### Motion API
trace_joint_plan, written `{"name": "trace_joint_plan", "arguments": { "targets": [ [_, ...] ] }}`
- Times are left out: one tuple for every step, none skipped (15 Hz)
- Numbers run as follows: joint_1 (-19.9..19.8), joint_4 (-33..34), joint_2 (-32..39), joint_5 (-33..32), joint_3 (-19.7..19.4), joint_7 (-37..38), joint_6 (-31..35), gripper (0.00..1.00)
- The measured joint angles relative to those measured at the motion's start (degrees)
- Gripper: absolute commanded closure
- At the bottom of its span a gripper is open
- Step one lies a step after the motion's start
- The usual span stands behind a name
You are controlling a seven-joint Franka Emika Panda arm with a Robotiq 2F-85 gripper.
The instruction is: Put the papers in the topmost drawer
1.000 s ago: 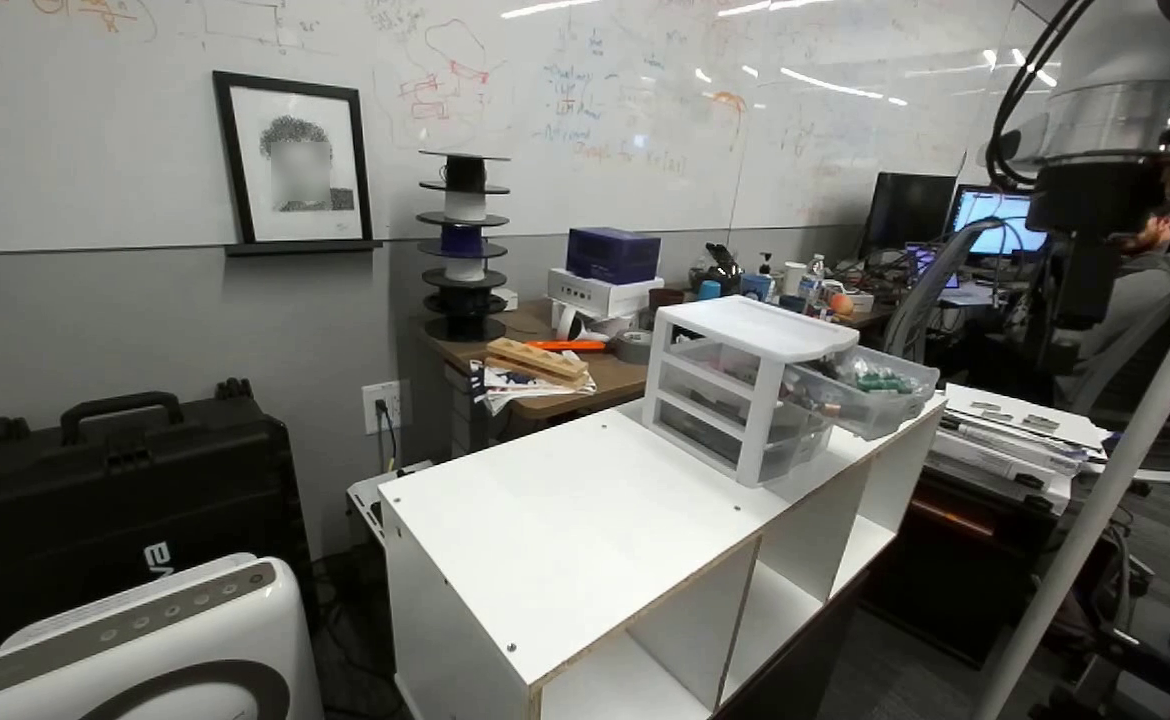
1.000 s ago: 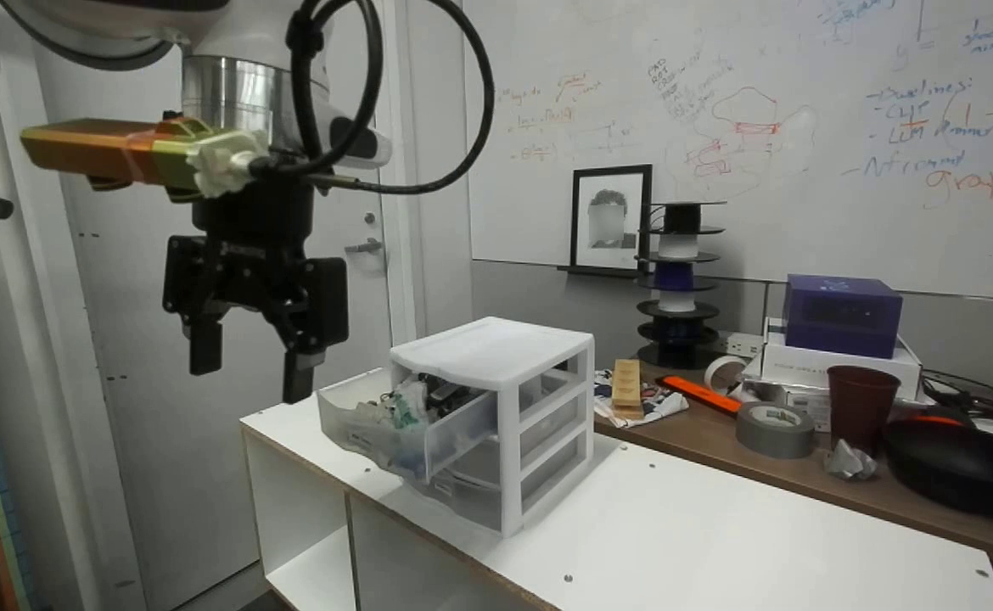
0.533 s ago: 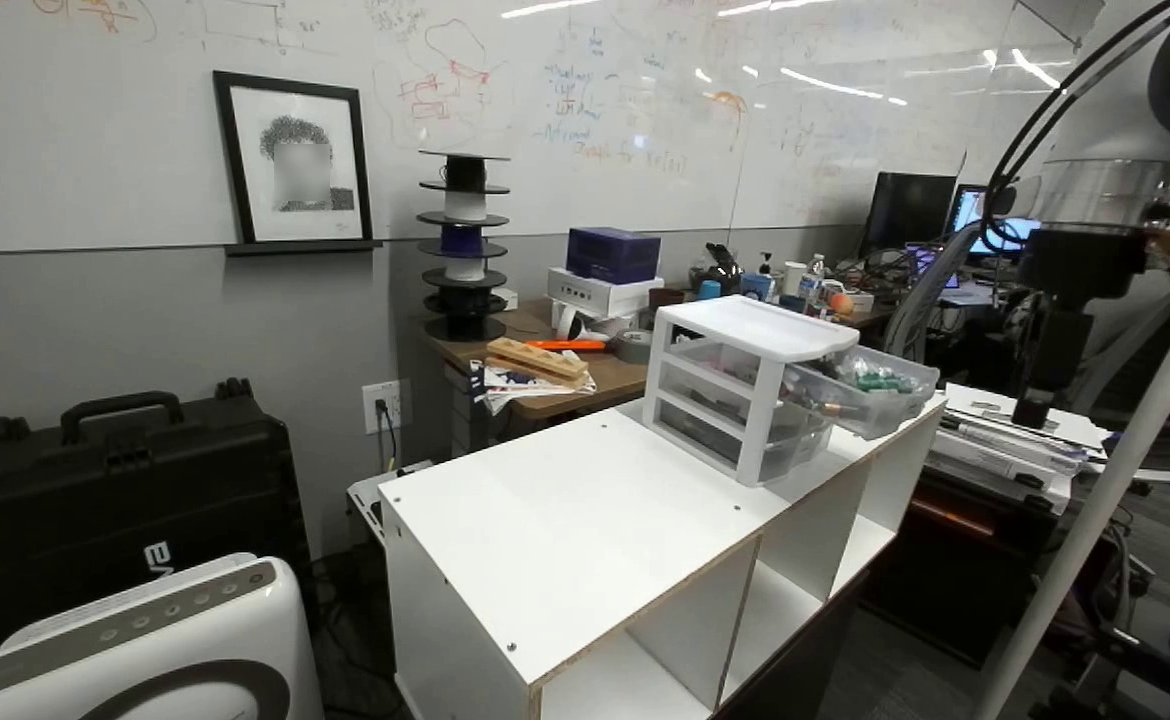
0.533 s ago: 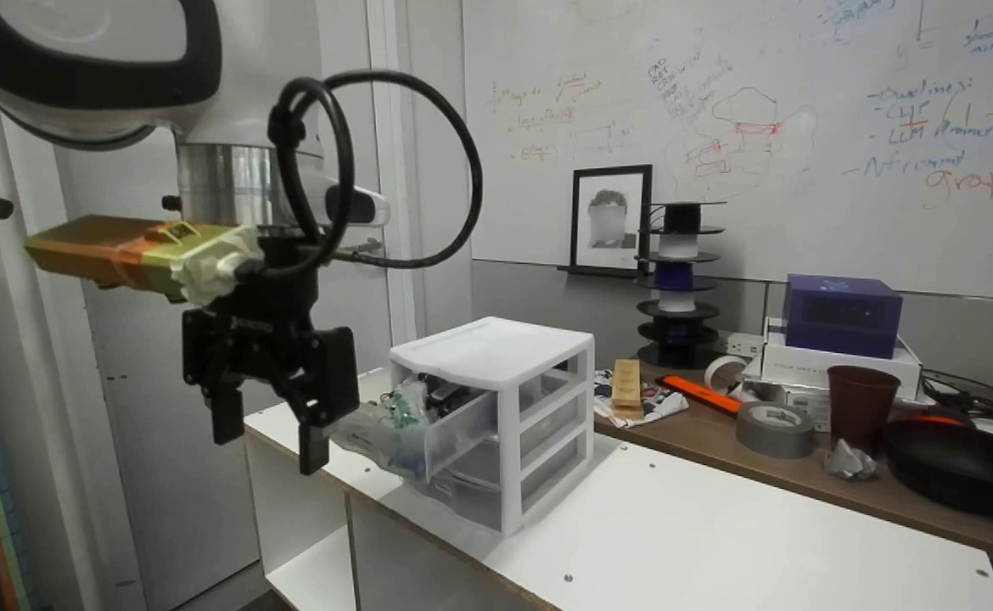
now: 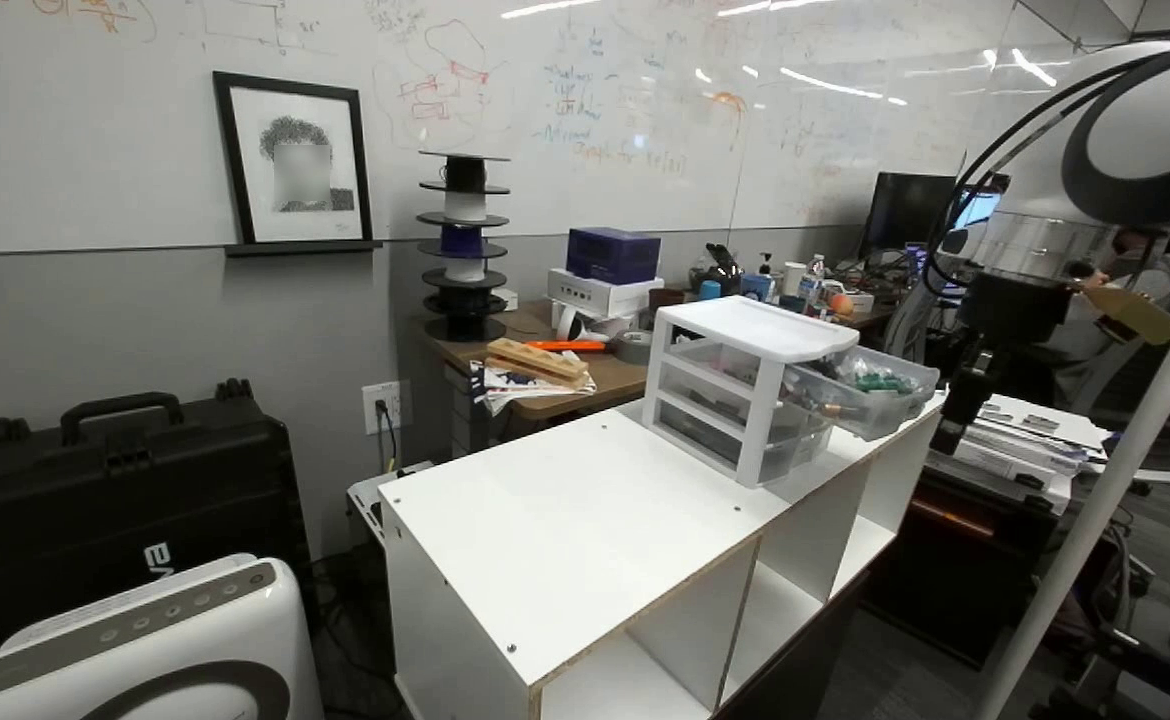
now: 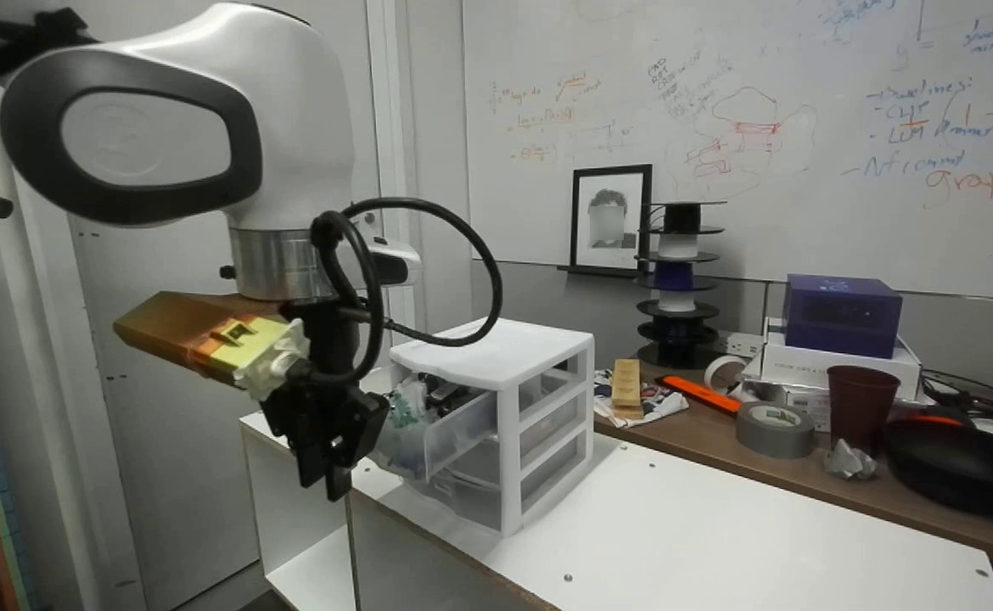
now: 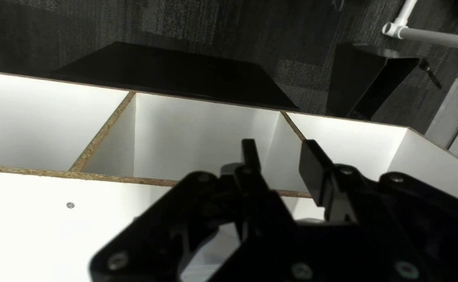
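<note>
Gripper (image 6: pixel 325 485) has come down and tilted, near the pulled-out topmost drawer (image 6: pixel 461 433); jaws narrowly parted, nothing between. Papers identifiable in an exterior view. Judged: no transfer under way.

Framed portrait (image 5: pixel 295 160), spools (image 5: pixel 464 240), black case (image 5: pixel 125 495)
In an exterior view: portrait and spools upper left, case lower left.

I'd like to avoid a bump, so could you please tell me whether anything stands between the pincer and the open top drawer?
In both exterior views, nothing visible stands between the pincer and the top drawer; the drawer itself holds clutter, some of it green.
</note>
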Motion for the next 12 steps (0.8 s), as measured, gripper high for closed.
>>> {"name": "trace_joint_plan", "arguments": {
  "targets": [
    [0.8, 0.4, 0.3, 2.0, 0.0, -0.2, 0.1, 0.92],
    [1.6, 0.9, 0.4, 4.0, 0.0, -0.5, 0.1, 0.93],
    [2.3, 1.4, 0.4, 5.7, 0.0, -0.7, 0.1, 0.96],
    [2.9, 2.0, 0.5, 7.0, 0.0, -0.7, 0.2, 0.91],
    [3.2, 2.6, 0.5, 7.8, 0.0, -0.7, 0.3, 0.9],
    [3.4, 3.2, 0.7, 8.2, 0.1, -0.7, 0.5, 0.89],
    [3.5, 3.8, 1.0, 8.3, 0.1, -0.7, 1.0, 0.89],
    [3.5, 4.4, 1.5, 8.3, 0.1, -0.7, 1.6, 0.89],
    [3.5, 5.1, 2.1, 8.3, 0.1, -0.7, 2.3, 0.9],
    [3.5, 5.7, 2.9, 8.3, 0.1, -0.7, 3.1, 0.89],
    [3.5, 6.1, 3.7, 8.3, 0.1, -0.7, 3.9, 0.9],
    [3.5, 6.6, 4.6, 8.1, 0.1, -0.8, 4.9, 0.9]
  ]
}}
